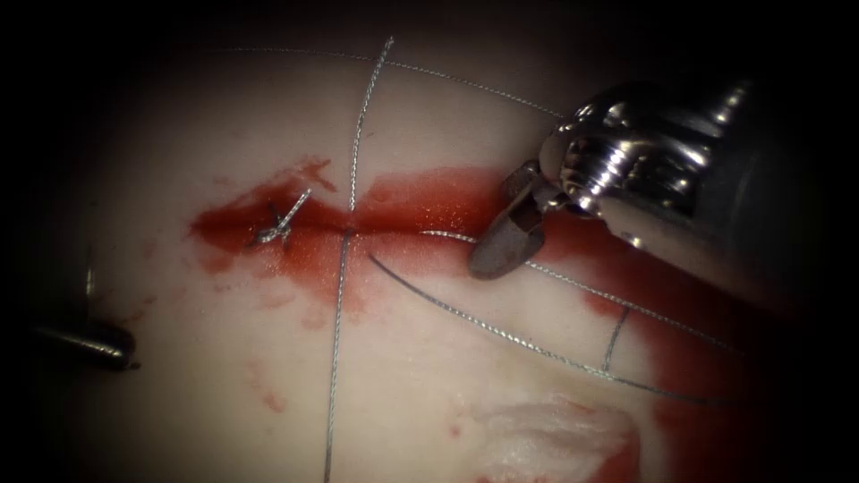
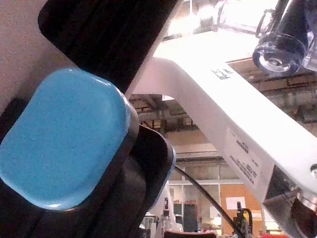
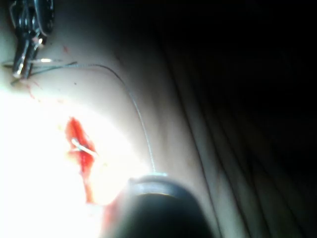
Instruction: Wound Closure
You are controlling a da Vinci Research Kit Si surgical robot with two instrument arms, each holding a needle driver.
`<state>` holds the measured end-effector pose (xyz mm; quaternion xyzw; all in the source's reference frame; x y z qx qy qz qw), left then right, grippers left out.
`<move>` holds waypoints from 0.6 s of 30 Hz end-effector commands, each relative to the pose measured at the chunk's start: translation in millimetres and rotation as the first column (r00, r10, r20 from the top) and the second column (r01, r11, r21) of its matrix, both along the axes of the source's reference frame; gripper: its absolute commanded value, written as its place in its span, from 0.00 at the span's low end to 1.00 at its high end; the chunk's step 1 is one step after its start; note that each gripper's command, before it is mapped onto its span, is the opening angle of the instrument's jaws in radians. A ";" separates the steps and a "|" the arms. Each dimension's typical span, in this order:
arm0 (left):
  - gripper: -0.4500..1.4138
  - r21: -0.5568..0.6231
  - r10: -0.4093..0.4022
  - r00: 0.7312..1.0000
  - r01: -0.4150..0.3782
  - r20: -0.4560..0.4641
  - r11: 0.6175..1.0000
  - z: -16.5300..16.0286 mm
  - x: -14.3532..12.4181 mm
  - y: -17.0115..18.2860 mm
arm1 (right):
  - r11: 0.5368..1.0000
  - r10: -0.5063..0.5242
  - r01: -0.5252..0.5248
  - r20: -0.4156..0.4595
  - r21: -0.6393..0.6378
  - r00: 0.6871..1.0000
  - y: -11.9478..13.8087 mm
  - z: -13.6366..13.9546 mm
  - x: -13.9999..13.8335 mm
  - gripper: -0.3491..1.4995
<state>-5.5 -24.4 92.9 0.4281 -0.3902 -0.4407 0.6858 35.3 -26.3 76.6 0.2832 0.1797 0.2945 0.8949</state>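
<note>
Gauze (image 1: pixel 559 438), white and stained red along one edge, lies nearest on the tissue (image 1: pixel 179 411). Just beyond it, strands of thread (image 1: pixel 501 331) curve across the pale surface, with a short branch rising between two of them. At the far left edge sits the left claw (image 1: pixel 89 344), a dark rounded tip low over the tissue; whether it is spread or pressed together cannot be told, and the thin, shiny needle shows at it. Further back runs the cut (image 1: pixel 358 224), lying in red fluid (image 1: pixel 420 201). A long thread strand crosses it from front to back near its middle. Left of that strand a small knot (image 1: pixel 282 224) with short ends sits on the cut. On the right, the right claw (image 1: pixel 506 246) points down at the cut's right part, pressed together, its tip at a thread strand; whether it pinches that strand cannot be told. Its bulky metal wrist hides the cut's right end. The needle can be made out at the left claw.
</note>
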 end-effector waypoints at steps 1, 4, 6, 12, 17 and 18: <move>0.00 -0.007 -0.002 1.000 0.002 0.002 1.000 -0.3 -0.6 1.1 | 1.000 -0.005 0.005 0.004 0.012 1.000 0.3 0.2 2.0 0.78; 0.00 -0.007 -0.002 1.000 0.002 0.001 1.000 -0.2 -0.6 1.1 | 0.999 -0.027 0.026 0.025 0.046 0.999 -1.1 1.1 3.8 0.84; 0.00 -0.007 -0.001 1.000 0.001 -0.001 1.000 -0.2 -0.6 1.1 | 0.998 -0.037 0.035 0.025 0.044 0.999 -1.8 1.6 4.5 0.86; 0.00 -0.008 -0.002 1.000 0.002 -0.002 1.000 -0.2 -0.7 1.0 | 0.999 -0.042 0.042 0.021 0.022 0.999 -3.4 2.8 5.1 0.86; 0.00 -0.011 -0.004 1.000 0.004 -0.004 1.000 0.0 -1.0 0.8 | 0.999 -0.031 0.031 0.030 0.017 0.999 -3.6 3.4 5.8 0.79; 0.00 -0.011 -0.005 1.000 0.005 -0.004 1.000 -0.1 -1.0 0.8 | 0.999 -0.031 0.030 0.031 0.015 0.999 -3.7 3.5 5.9 0.75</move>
